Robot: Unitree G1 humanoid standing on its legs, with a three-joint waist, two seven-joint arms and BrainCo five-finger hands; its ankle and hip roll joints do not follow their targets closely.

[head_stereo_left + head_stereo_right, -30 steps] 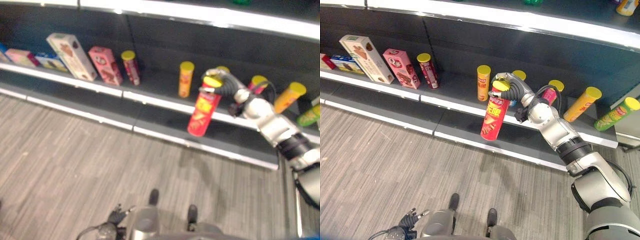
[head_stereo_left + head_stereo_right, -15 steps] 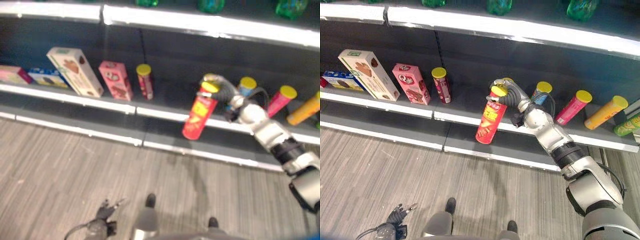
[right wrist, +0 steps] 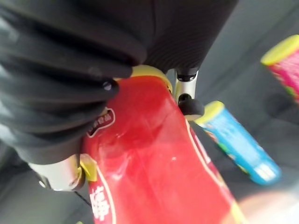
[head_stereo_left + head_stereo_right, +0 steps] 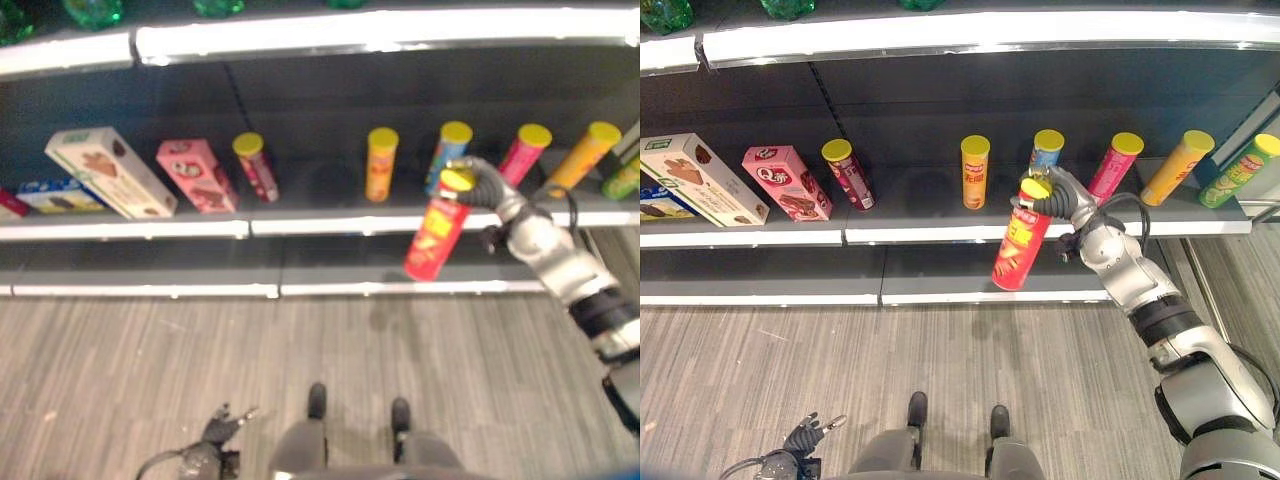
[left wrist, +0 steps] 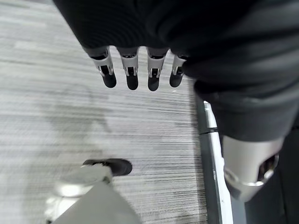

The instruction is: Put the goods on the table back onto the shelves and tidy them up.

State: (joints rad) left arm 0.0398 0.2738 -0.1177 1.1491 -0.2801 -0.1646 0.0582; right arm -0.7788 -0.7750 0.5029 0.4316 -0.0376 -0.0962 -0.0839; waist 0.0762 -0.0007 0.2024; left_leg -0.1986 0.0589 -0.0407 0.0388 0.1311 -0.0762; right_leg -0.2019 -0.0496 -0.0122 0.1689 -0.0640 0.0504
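The right hand has its fingers curled round the yellow lid end of the red crisp tube; the tube's long axis hangs down and forward from them, just before the blue can beyond.

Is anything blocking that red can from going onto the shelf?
The blue can is. The right hand holds the red can by its top, before the shelf, facing the blue can.

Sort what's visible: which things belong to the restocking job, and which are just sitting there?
In the job:
- tall red crisp can with yellow lid, held by right hand
- dark shelf

Not in play:
- orange can
- pink carton
- left hand, idle
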